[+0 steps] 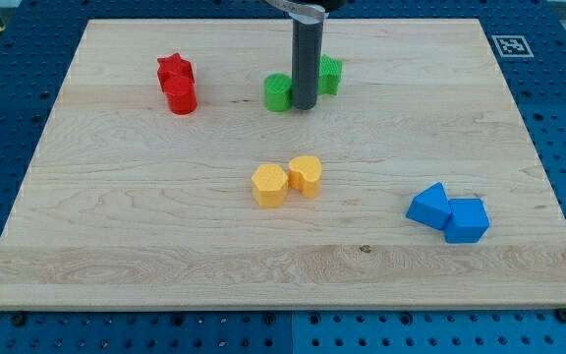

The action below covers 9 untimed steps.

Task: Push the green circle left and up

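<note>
Green circle point(279, 92) sitting near the top centre of the worktop point(145, 246), touching or nearly touching my tip point(305, 105) on the circle's right side. Tip standing between the circle and a second green block point(331, 75), shape partly hidden behind the rod, just beside it on the view's right and slightly higher. No gripper on this arm, only the rod, so nothing spreading or pinching.

Judging progress: looking early, with the circle lying well short of the upper-left area and most of the push left to do. Contact from the right suiting a leftward shove; reaching the upward part probably needing the tip lower on the circle.

Further out: red star point(174, 69) and red cylinder point(181, 96) waiting at the view's upper left, likely near the circle's path. Two yellow blocks point(286, 180) resting mid-board, two blue blocks point(449, 212) lying at the lower right, both well apart from the action.
</note>
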Motion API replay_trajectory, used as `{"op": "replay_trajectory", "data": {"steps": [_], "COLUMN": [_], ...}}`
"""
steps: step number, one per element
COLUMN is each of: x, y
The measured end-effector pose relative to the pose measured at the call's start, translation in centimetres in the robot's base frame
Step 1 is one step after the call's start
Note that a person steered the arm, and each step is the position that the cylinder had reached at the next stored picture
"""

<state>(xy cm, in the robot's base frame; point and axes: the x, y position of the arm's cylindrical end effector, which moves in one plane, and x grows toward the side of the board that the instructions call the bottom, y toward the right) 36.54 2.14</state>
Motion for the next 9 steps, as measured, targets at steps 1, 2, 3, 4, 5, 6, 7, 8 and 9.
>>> {"op": "replay_trajectory", "data": {"steps": [1,2,3,4,5,6,7,8,9], "x": [0.0,0.0,-0.2,0.3,1.9,-1.0,-2.6,-2.6,-2.6], "y": [0.0,0.0,-1.2,-0.9,-2.2,-4.8,-4.8,-4.8,-3.8]}}
